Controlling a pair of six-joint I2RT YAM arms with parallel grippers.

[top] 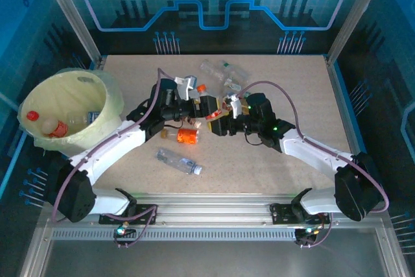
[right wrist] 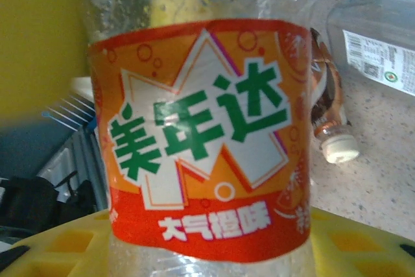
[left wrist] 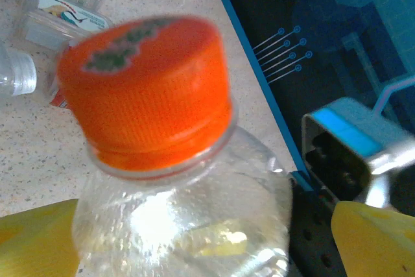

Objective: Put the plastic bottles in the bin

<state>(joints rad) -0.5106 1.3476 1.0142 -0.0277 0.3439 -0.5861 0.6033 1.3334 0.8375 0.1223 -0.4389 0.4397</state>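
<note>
The orange-labelled bottle (right wrist: 201,141) is clamped in my right jaws at mid-tabletop (top: 246,167). My left jaws straddle the same bottle's orange-capped end (left wrist: 181,180), though I cannot tell if they grip. Handover stage, I judge; next, the left jaws take the bottle from the right.

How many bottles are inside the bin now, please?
At least 3 for certain: a red-capped bottle lies by the left wall of the bin, with a red-labelled and a blue-labelled one to its right. A pale shape between those two may be a fourth; the rim may hide more.
</note>
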